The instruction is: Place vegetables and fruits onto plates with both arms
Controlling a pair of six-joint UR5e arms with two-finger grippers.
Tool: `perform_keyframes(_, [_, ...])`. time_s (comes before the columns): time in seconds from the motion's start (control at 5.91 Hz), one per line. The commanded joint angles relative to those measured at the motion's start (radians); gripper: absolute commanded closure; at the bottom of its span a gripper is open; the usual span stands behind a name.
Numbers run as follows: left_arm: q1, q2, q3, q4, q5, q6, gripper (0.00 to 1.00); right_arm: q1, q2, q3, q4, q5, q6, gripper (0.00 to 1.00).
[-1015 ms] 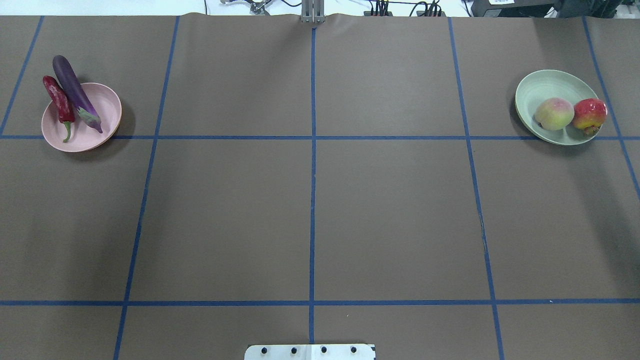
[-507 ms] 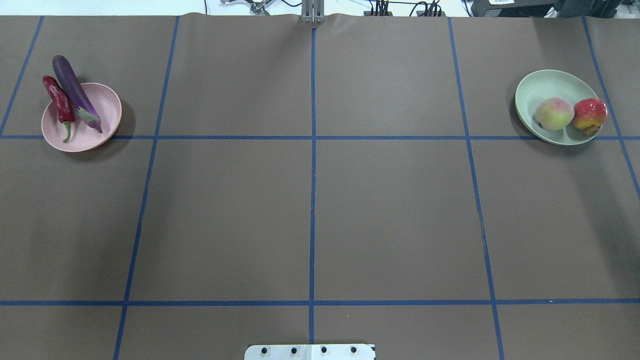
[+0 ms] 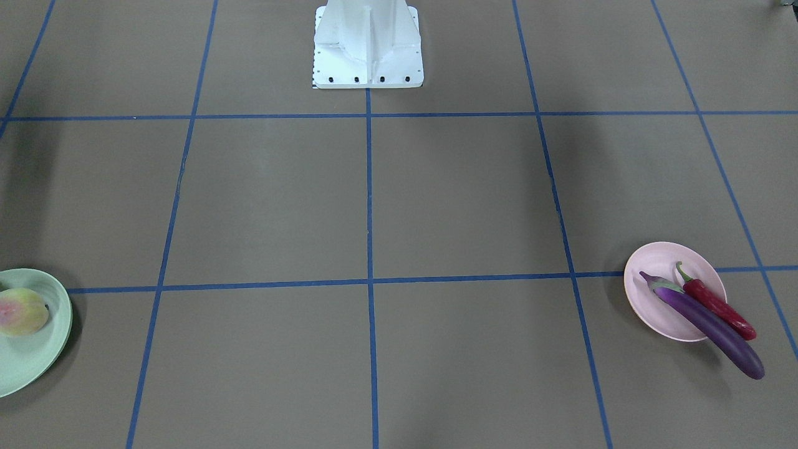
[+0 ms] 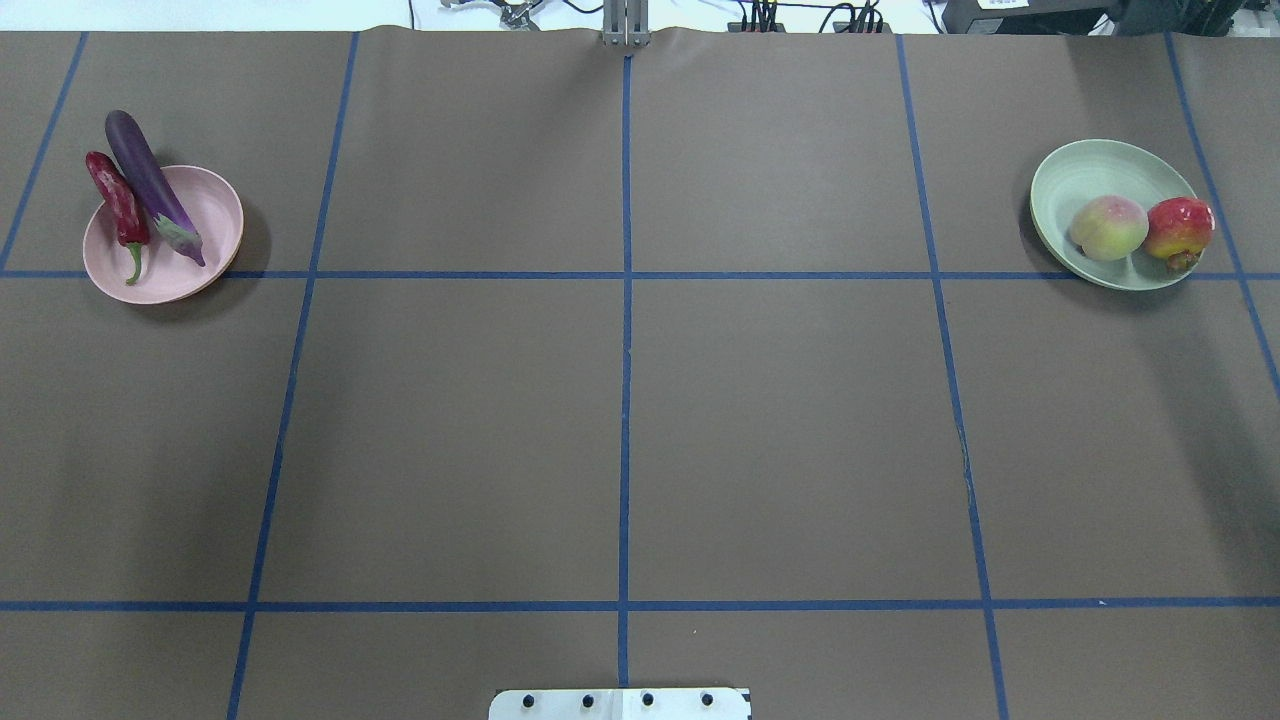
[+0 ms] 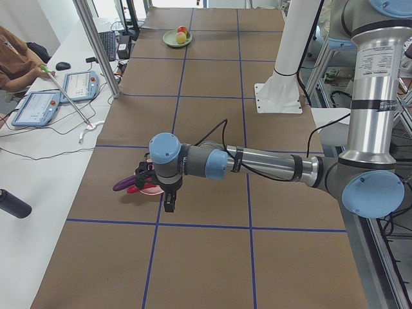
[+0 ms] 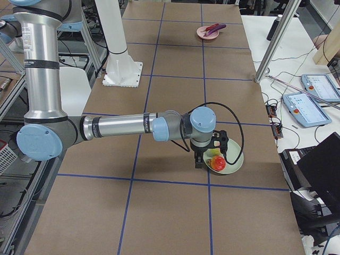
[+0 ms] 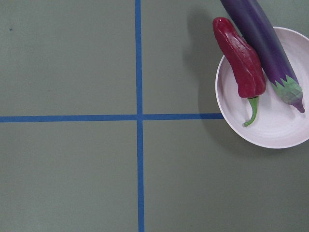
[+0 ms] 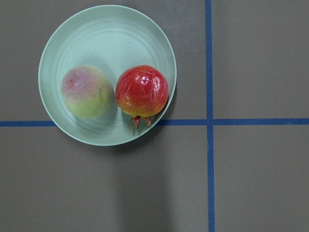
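The purple eggplant (image 4: 150, 180) and red chili (image 4: 118, 200) lie on the pink plate (image 4: 205, 215) at the far left, both overhanging its rim. The yellow-green fruit (image 4: 1108, 227) and red-orange fruit (image 4: 1180, 228) sit on the mint plate (image 4: 1080, 175) at the far right. My left gripper (image 5: 168, 205) shows only in the exterior left view, hanging just beside the pink plate (image 5: 151, 188). My right gripper (image 6: 198, 161) shows only in the exterior right view, beside the mint plate (image 6: 235, 162). I cannot tell whether either is open or shut. No fingers show in the wrist views.
Blue tape lines (image 4: 625, 300) grid the brown table. The white robot base (image 3: 368, 47) stands at the near edge. Side benches hold tablets (image 5: 38, 106) and cables, and an operator (image 5: 13, 55) sits there.
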Motion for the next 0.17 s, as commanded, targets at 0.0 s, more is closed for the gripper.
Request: perform_keyframes(0.0, [0.000, 0.030, -0.026, -0.002, 0.000, 0.001, 0.00, 0.000, -0.002, 0.000, 0.000, 0.016, 0.000, 0.00])
